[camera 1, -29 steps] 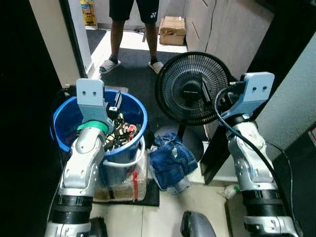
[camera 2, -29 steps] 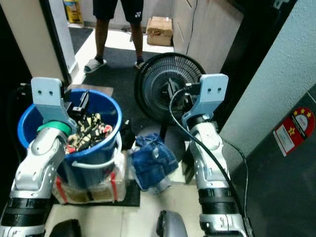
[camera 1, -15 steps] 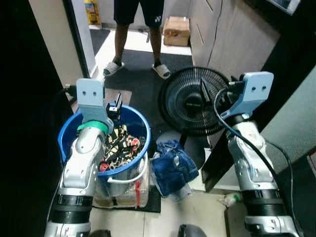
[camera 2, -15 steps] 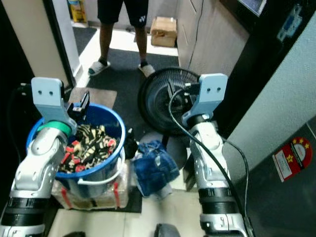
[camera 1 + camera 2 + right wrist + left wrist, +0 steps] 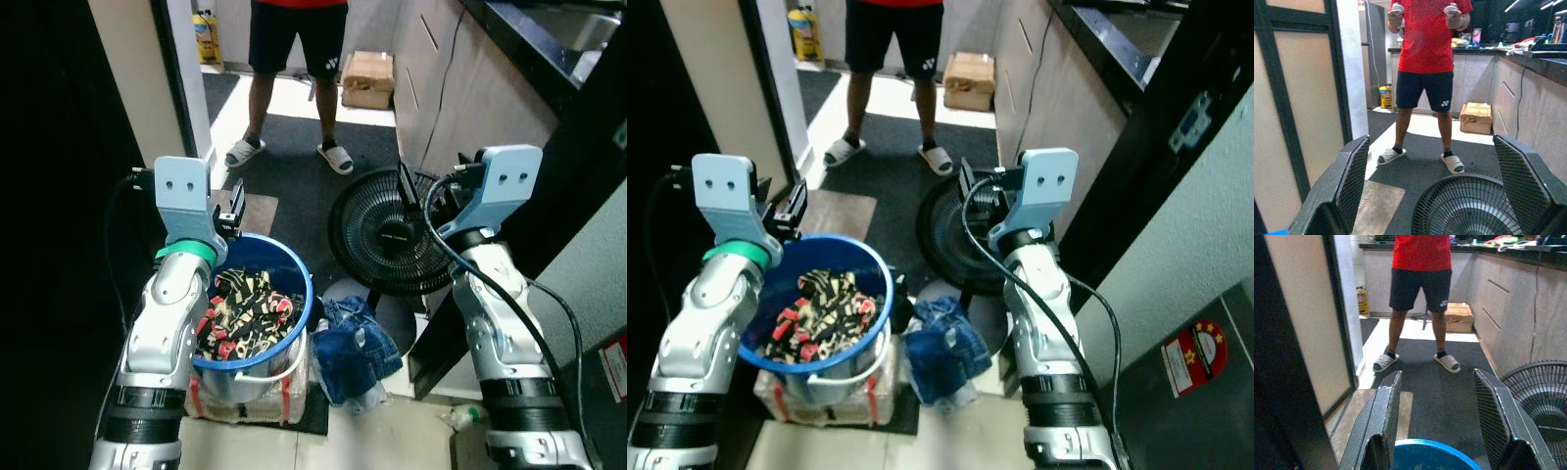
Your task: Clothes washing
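Blue bucket: stands on a taped bundle on the floor, directly below and slightly ahead of the left arm; full of patterned laundry.
Denim garment: crumpled on the floor just beside the bucket, between the two arms, with no clear long axis.
Left gripper: raised, fingers spread wide, holding nothing; hovers above the bucket's far rim.
Right gripper: raised, fingers also spread wide and empty; points over the black fan, which stands behind the denim.
Key relation: the laundry sits down and back towards the robot from the left gripper, so the left arm looks the nearer one for the bucket; the denim lies lower, roughly midway, perhaps a shade closer to the right arm.
Next move, as I judge it: either gripper must tilt down steeply before it can reach cloth.
Person: stands well beyond the fan, both hands up.
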